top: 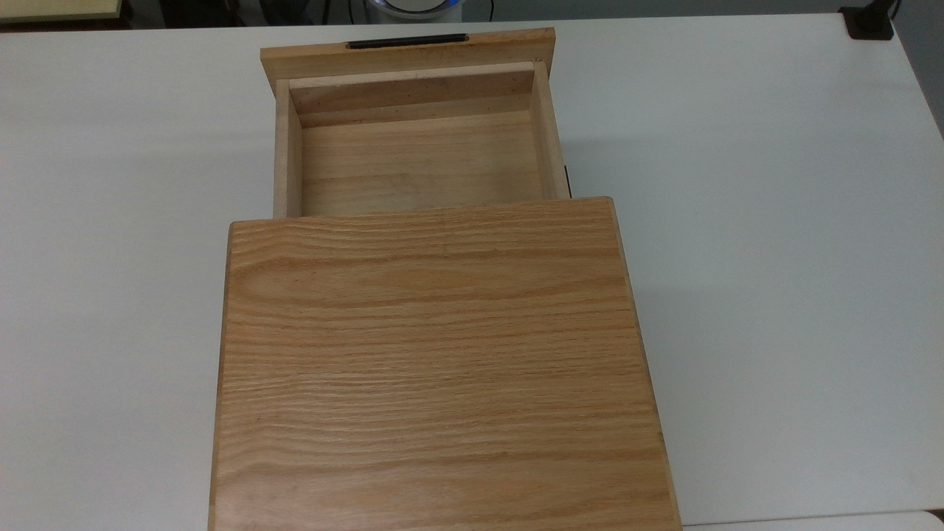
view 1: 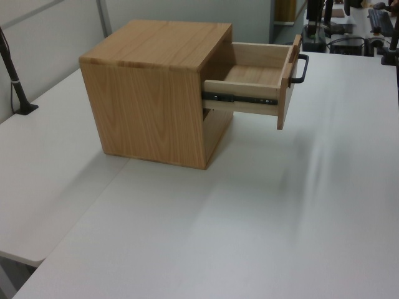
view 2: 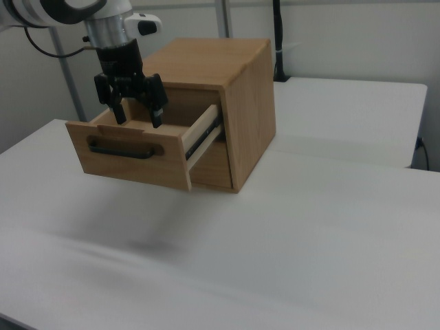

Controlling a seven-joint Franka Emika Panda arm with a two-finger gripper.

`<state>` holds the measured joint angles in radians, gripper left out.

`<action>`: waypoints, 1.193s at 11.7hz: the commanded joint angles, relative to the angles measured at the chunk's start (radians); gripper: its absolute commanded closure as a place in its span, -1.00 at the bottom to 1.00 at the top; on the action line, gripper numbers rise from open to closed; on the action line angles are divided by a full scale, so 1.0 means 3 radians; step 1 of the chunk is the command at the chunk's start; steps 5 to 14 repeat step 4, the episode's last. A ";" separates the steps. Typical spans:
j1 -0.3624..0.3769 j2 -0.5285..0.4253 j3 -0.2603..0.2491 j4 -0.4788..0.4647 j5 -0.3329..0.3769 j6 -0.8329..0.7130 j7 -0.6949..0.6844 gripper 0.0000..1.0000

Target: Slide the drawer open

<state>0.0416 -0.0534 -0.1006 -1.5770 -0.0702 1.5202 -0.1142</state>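
With the drawer already slid well out of the cabinet just below the gripper, whose fingers hang spread and empty above the front panel, the arm should lift straight up, clear of the handle.

You are looking at a white table with a smooth, bare surface. A light wooden cabinet sits directly on it, flat on its base. In the top view the cabinet stands near the middle, reaching to the bottom edge of the frame, with white tabletop on both sides. In the left view the cabinet sits toward the far left of the table, next to a seam where two tabletops meet. In the right view the cabinet rests on the table with open surface before it.
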 commanded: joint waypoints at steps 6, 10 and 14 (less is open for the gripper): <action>-0.0011 0.0035 0.0003 0.0087 -0.0011 -0.0123 -0.0064 -1.00; -0.0011 0.0035 0.0003 0.0087 -0.0011 -0.0123 -0.0064 -1.00; -0.0011 0.0035 0.0003 0.0087 -0.0011 -0.0123 -0.0064 -1.00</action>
